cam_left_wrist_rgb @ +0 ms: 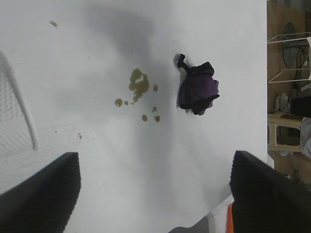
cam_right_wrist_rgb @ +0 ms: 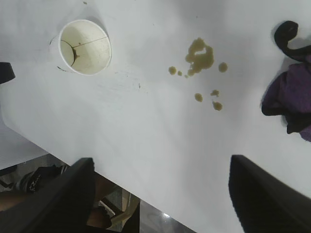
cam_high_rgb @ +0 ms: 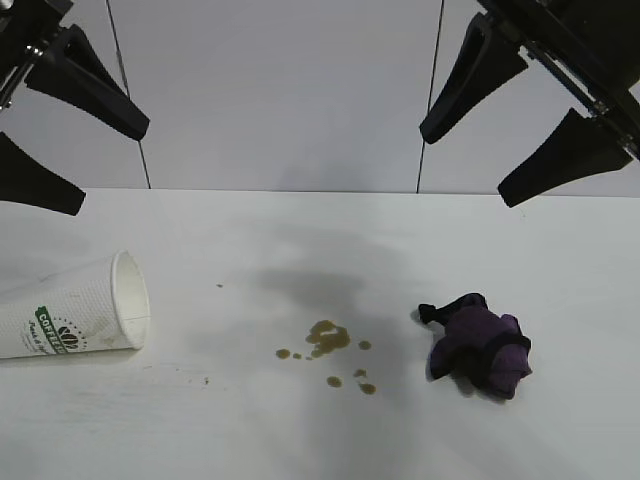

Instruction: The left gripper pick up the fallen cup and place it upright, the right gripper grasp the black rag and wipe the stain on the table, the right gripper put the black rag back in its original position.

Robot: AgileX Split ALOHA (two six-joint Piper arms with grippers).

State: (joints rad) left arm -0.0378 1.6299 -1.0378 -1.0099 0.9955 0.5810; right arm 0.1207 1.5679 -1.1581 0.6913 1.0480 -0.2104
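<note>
The white paper cup (cam_high_rgb: 75, 312) with a green band lies on its side at the table's left, mouth toward the middle; its mouth (cam_right_wrist_rgb: 85, 46) shows in the right wrist view, its rim (cam_left_wrist_rgb: 19, 104) in the left wrist view. Brown stain blotches (cam_high_rgb: 328, 338) (cam_left_wrist_rgb: 138, 83) (cam_right_wrist_rgb: 200, 54) dot the white table (cam_high_rgb: 300, 430) near the centre. The crumpled rag (cam_high_rgb: 480, 345) (cam_left_wrist_rgb: 197, 89) (cam_right_wrist_rgb: 291, 94), black and purple, rests right of the stain. My left gripper (cam_high_rgb: 75, 165) (cam_left_wrist_rgb: 154, 189) hangs open high above the cup. My right gripper (cam_high_rgb: 470, 165) (cam_right_wrist_rgb: 161, 189) hangs open high above the rag.
A grey panelled wall (cam_high_rgb: 280, 90) backs the table. In the left wrist view a wire rack (cam_left_wrist_rgb: 291, 58) and clutter stand past the table's edge. A floor with objects (cam_right_wrist_rgb: 43, 184) shows beyond the table edge in the right wrist view.
</note>
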